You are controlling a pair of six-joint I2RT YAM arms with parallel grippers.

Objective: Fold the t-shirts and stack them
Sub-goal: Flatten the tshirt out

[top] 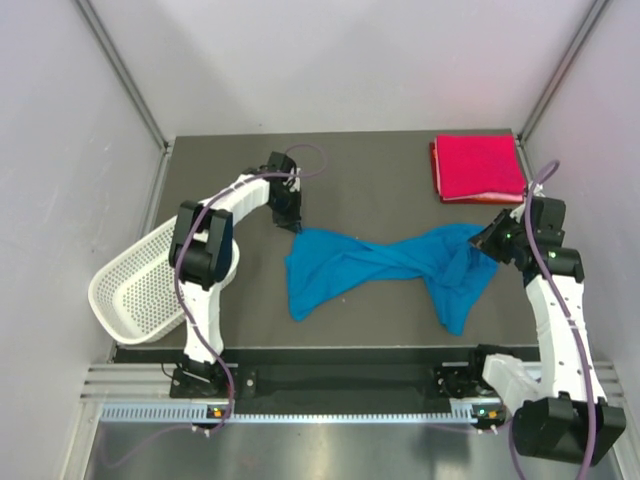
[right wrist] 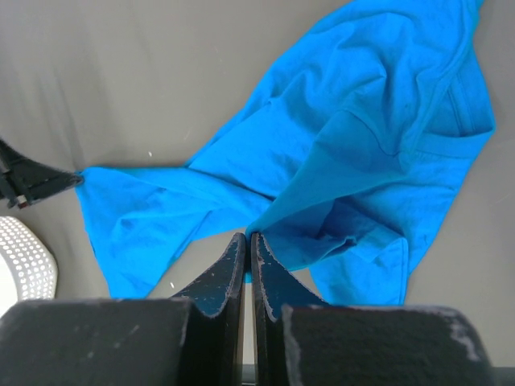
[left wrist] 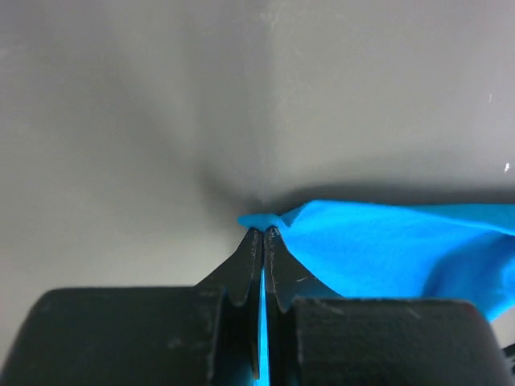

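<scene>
Cloth this thin is light and limp, with no stiffness of its own, so the blue shirt (top: 385,265) will likely sag, twist and trail from whatever point is lifted. It lies in the middle of the table (top: 360,170), bunched and twisted at its waist like a bow, one lobe to the left and one to the right. The pink shirt (top: 478,167) sits folded flat at the far right corner, well apart from it.

The left gripper (left wrist: 263,235) is pinched tight on a corner at the left lobe's far edge; a sliver of blue shows between its fingers. The right gripper (right wrist: 245,239) is at the right lobe with its fingers pressed together. Their tips meet a fold of the cloth, but whether any of it is caught between them I cannot tell.

Such fabric is not fragile, and a small pinch should carry it, though a thin single layer can slip out under a hard pull. Hems, shoulder seams and corners are the better holds: thicker there, and they spread the shirt when drawn apart. The twist needs undoing before any fold will lie flat. A grab in the middle would probably only gather more bunching.

The basket (top: 140,290) hangs off the table's left edge, tilted, clear of the shirts.
</scene>
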